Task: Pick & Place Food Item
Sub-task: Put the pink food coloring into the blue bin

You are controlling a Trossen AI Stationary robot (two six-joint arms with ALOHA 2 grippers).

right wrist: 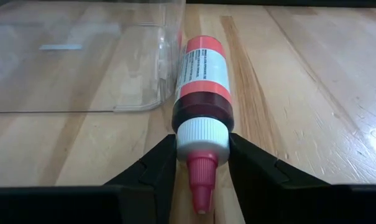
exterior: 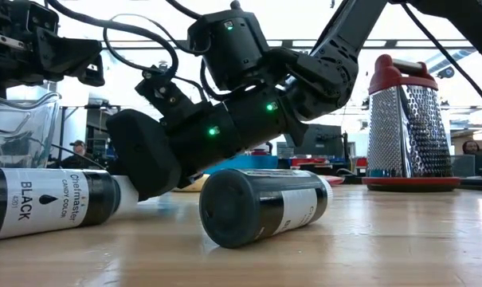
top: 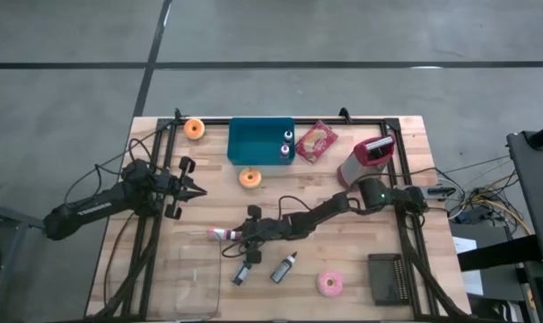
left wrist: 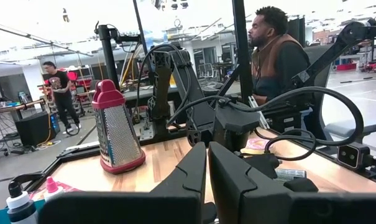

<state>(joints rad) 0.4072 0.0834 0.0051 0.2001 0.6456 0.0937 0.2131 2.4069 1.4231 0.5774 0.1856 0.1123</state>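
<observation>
Red food-colouring bottle [right wrist: 202, 93] lies flat on the wooden table [right wrist: 312, 93], white cap and red nozzle toward the wrist camera, just beside the corner of the clear plastic container [right wrist: 82, 56]. Right gripper [right wrist: 201, 163] has 1 finger on each side of the white cap, both touching it, so it is grasping the bottle at the cap. From above, that gripper [top: 233, 233] sits at lower centre of the frame, and the bottle [top: 219, 233] is only a small pinkish sliver there, partly covered by the arm.

Left gripper [top: 199, 190] hangs at centre left, fingers pressed together, holding nothing. Its wrist view shows the fingers [left wrist: 188, 177] meeting, with the red-topped grater [left wrist: 116, 134] beyond.

Low view: 2 black bottles in front, 1 labelled BLACK [exterior: 49, 203] cut off at the left edge, another [exterior: 260, 206] lying base toward the camera. The red bottle is hidden behind them and the arm.
</observation>
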